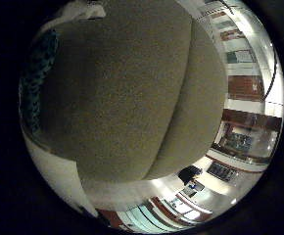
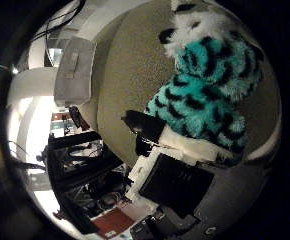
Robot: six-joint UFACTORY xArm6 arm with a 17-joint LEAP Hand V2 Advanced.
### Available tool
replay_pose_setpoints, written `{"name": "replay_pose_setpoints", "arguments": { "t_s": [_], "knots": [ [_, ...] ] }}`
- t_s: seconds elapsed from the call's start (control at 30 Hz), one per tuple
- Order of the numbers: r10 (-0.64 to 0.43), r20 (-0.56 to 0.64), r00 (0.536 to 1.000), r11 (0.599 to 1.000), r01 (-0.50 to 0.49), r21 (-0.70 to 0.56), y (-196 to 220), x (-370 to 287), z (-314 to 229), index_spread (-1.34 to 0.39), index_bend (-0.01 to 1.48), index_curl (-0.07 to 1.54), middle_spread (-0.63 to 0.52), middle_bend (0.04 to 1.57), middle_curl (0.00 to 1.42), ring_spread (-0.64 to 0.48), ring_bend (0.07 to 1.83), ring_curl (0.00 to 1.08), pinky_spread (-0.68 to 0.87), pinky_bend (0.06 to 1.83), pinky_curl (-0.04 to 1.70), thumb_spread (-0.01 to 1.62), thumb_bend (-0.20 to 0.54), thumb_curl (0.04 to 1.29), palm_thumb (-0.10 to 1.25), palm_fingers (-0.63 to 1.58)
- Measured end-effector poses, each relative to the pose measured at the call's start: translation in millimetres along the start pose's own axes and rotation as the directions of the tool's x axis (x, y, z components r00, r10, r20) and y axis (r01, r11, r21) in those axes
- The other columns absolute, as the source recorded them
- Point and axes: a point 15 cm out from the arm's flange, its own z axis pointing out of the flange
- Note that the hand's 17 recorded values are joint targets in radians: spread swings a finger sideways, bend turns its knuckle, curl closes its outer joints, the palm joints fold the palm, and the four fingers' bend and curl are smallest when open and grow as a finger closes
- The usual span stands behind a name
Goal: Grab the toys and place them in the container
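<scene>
**Operator:** So what does the little finger side palm view give me?

**Describer:** Mostly a big, rounded tan surface [image 1: 127,98] with a fine speckled texture. It fills most of the view, so it sits close to your palm. You cannot tell from here whether it is a cushion or a soft container. A curved seam or fold runs across it. At one edge you get a sliver of teal fur with black spots, and a white part of the hand beside it. Past the tan surface the room curves away, with wall panels and framed items too small to read.

**Operator:** And the thumb side palm view?

**Describer:** Your toy shows plainly here: a fluffy plush toy [image 2: 205,95], teal with black spots and a patch of white fur at one end. It lies against the same tan surface and fills a large share of the view, close to the palm. The hand [image 2: 172,165] reaches in from the edge in white and black parts. One white finger lies along the plush, touching its fur, with a black fingertip beside it. The fingers [image 2: 185,142] look extended alongside the toy, not gripping it. Beyond them you see dark furniture and a grey fabric box further off.
</scene>
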Motion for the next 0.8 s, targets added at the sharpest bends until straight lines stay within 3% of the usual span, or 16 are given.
{"name": "replay_pose_setpoints", "arguments": {
  "t_s": [0.1, 0.2, 0.37, 0.5, 0.67, 0.8],
  "knots": [
    [0.0, 0.0, 1.0, 1.0, 0.0, 0.0, 1, 0, 0, -0.38, 0.28, 0.41, -0.16, 0.59, 0.46, -0.18, 0.97, 0.33, -0.25, 1.14, 0.03, 1.02, -0.016, 0.29, 0.45, 1.23],
    [-0.002, -0.004, 1.0, 1.0, 0.002, 0.001, 0, 2, -2, -0.39, 0.45, 0.5, -0.17, 0.75, 0.51, -0.18, 1.06, 0.38, -0.33, 1.2, 0.09, 1.05, -0.011, 0.31, 0.53, 1.32],
    [-0.004, -0.009, 1.0, 1.0, 0.004, 0.003, 0, 4, -5, -0.32, 0.82, 0.64, -0.13, 0.99, 0.58, -0.17, 1.19, 0.45, -0.29, 1.3, 0.22, 1.03, 0.011, 0.37, 0.79, 1.39],
    [-0.006, -0.017, 1.0, 1.0, 0.006, 0.007, -2, 7, -10, -0.26, 0.98, 0.69, -0.11, 1.14, 0.62, -0.16, 1.32, 0.51, -0.24, 1.4, 0.31, 0.97, 0.017, 0.45, 0.96, 1.34],
    [-0.002, -0.041, 0.999, 1.0, 0.002, 0.021, -4, 19, -27, -0.22, 1.08, 0.71, -0.1, 1.25, 0.65, -0.16, 1.4, 0.55, -0.19, 1.48, 0.41, 0.9, -0.007, 0.55, 1.07, 1.25],
    [0.005, -0.08, 0.997, 0.999, -0.001, 0.044, -10, 35, -62, -0.22, 1.12, 0.71, -0.09, 1.29, 0.64, -0.16, 1.44, 0.57, -0.17, 1.5, 0.46, 0.88, -0.013, 0.61, 1.08, 1.22]
  ]
}}
